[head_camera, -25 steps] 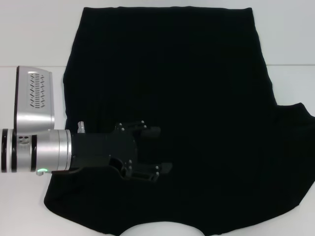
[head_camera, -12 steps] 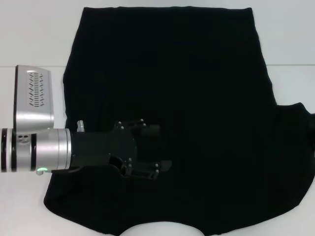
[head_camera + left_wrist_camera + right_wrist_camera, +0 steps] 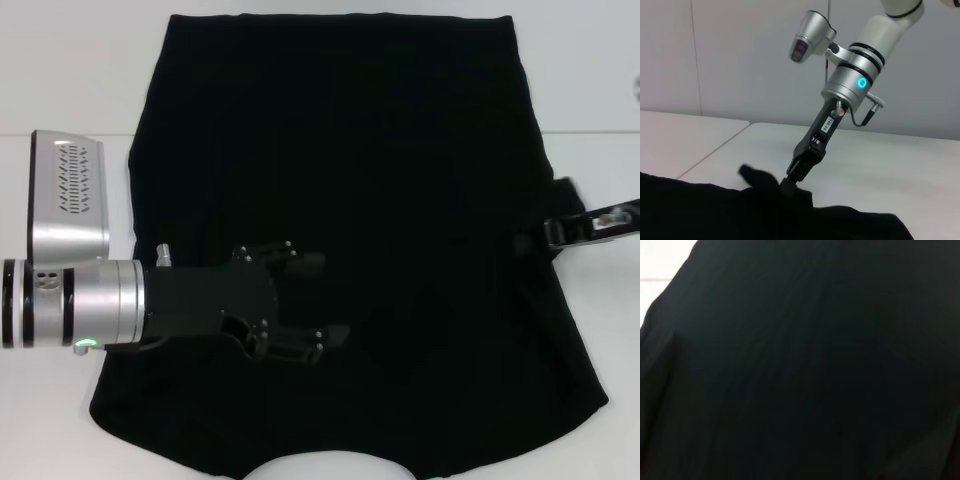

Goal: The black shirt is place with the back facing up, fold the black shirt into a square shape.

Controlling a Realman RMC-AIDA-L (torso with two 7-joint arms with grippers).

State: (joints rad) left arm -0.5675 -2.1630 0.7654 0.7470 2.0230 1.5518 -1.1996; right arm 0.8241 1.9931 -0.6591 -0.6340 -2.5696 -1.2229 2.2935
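Note:
The black shirt [image 3: 400, 150] lies spread flat on the white table [image 3: 60, 60], with no letters showing. My left gripper [image 3: 333, 300] hovers over the shirt's near-left part, open, with nothing between its fingers. My right gripper [image 3: 548, 236] reaches in from the right edge and is shut on the shirt's right sleeve, which is drawn in over the body. In the left wrist view the right gripper [image 3: 792, 180] pinches a raised flap of the black shirt [image 3: 715, 210]. Dark fabric of the shirt [image 3: 815, 365] fills the right wrist view.
Bare white tabletop [image 3: 600, 80] flanks the shirt on both sides. A seam between two table halves [image 3: 715, 150] runs under the cloth. The shirt's neck opening [image 3: 320, 468] lies at the near edge.
The right gripper has come into view from the right. The right sleeve that stuck out sideways is now pulled in over the shirt's body. The left gripper has hardly moved.

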